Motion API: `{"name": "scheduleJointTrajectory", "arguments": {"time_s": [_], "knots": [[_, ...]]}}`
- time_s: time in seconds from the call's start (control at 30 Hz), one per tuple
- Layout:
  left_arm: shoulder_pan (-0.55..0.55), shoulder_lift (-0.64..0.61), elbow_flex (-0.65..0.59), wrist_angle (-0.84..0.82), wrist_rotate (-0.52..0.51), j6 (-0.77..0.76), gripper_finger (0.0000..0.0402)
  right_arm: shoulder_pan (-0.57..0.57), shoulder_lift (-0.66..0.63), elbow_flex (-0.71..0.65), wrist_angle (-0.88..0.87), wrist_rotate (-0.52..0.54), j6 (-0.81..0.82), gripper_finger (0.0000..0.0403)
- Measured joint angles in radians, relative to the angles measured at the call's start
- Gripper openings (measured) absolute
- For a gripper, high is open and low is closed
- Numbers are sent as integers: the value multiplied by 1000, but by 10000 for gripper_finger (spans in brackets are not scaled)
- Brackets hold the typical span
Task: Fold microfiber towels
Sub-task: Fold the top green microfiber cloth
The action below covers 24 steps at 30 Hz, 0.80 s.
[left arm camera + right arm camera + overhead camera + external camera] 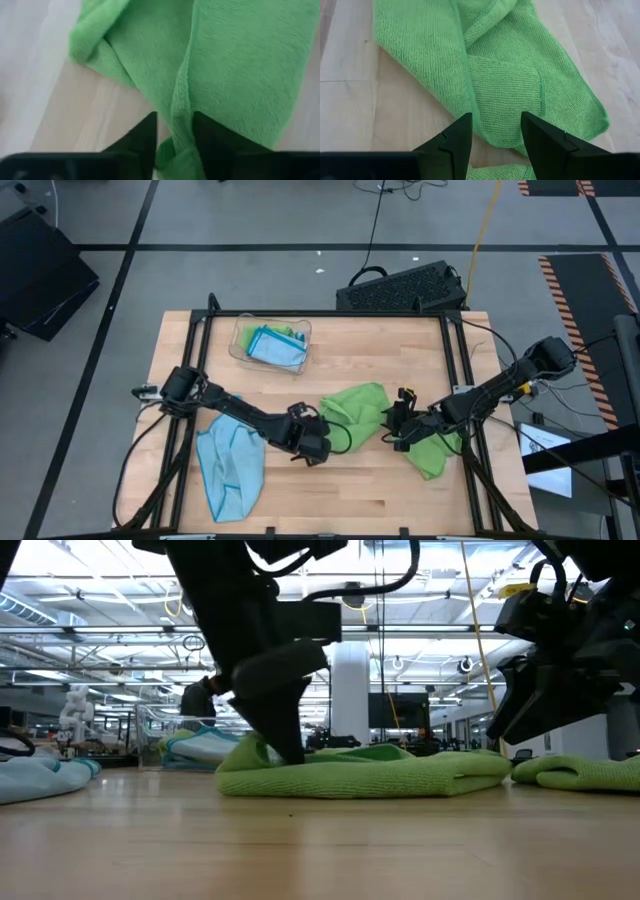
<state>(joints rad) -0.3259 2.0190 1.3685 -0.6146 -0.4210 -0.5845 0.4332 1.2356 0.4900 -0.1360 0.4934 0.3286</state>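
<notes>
My left end effector (322,442) is lowered at mid-tabletop, fingers (145,145) pinched close. My right end effector (396,424) faces it, fingers (457,140) apart.

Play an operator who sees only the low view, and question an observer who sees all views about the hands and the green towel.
Operator: Which hand is down at the middle green towel?
Observer: The left hand, at the edge of the green towel nearest the blue towel.
Operator: Does the right hand hold anything?
Observer: No. The right hand is open and empty, over that towel's far side.
</notes>
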Motion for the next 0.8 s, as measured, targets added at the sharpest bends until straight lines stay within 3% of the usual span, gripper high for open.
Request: {"name": "scheduleJointTrajectory", "arguments": {"time_s": [0.2,0.6,0.8], "knots": [[-9,-51,1,-58,7,-2,12,0,0,0,2,0,0,160],[-151,-189,1,-99,-238,29,3,-19,0,0,278,26,-100,160],[-203,-231,1,-114,-312,25,6,4,0,0,430,-53,-166,179]]}}
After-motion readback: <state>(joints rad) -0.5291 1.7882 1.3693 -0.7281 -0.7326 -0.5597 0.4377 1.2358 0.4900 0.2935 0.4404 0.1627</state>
